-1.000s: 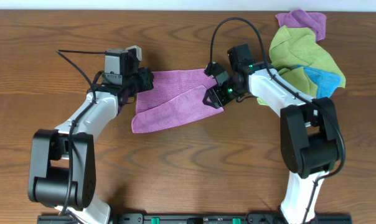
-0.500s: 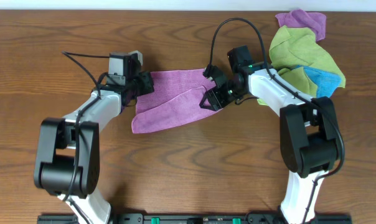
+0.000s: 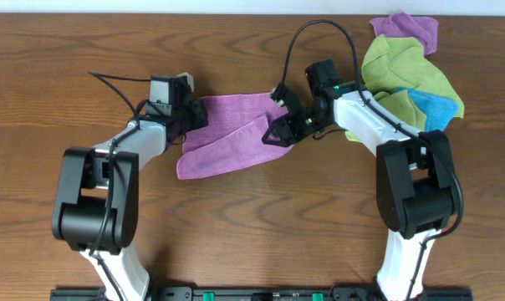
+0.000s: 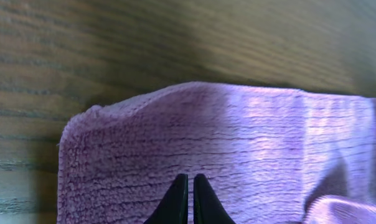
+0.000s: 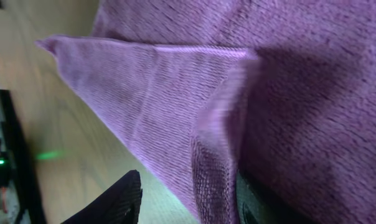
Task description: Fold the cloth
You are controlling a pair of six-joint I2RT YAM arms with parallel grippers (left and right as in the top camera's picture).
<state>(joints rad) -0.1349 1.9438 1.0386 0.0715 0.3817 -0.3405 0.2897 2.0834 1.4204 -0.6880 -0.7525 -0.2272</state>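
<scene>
The lilac-purple cloth lies on the table between my arms, with its front part folded over into a flap. My left gripper is at the cloth's upper left corner. In the left wrist view its fingers are shut, tips together, just over the flat cloth. My right gripper is at the flap's right end. In the right wrist view its jaws are open and straddle the folded edge of the cloth.
A pile of cloths sits at the back right: a second purple cloth, a lime-green cloth and a blue cloth. Brown wooden table all round; the right arm's cable arches above the cloth.
My right gripper has slid a little left and down along the flap's edge. My left arm has swung slightly right, its gripper staying at the cloth's corner.
</scene>
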